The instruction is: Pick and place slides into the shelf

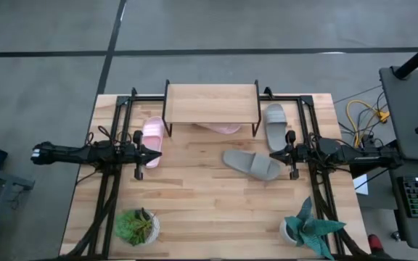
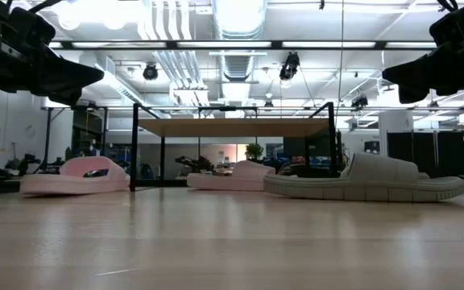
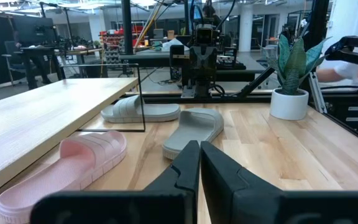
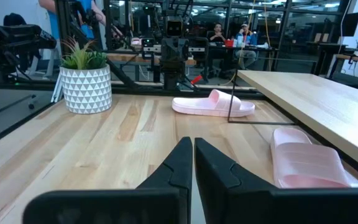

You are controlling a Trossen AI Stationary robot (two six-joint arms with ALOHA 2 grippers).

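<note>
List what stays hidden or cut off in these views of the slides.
High view: the shelf top covers most of one pink slide; only its edge shows.
Low view: the second grey slide cannot be picked out behind the near grey slide.
Right wrist view: the shelf's thin black leg cuts across the far pink slide's side.

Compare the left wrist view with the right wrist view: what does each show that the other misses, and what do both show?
Only the left wrist view: two pale grey foam slides and a spiky-leaved plant in a plain white pot.
Only the right wrist view: a second light pink foam slide and a green plant in a triangle-patterned pot.
Both: the light wooden shelf plank, a near pink slide, the wooden table, and their own shut gripper, left gripper or right gripper.
</note>
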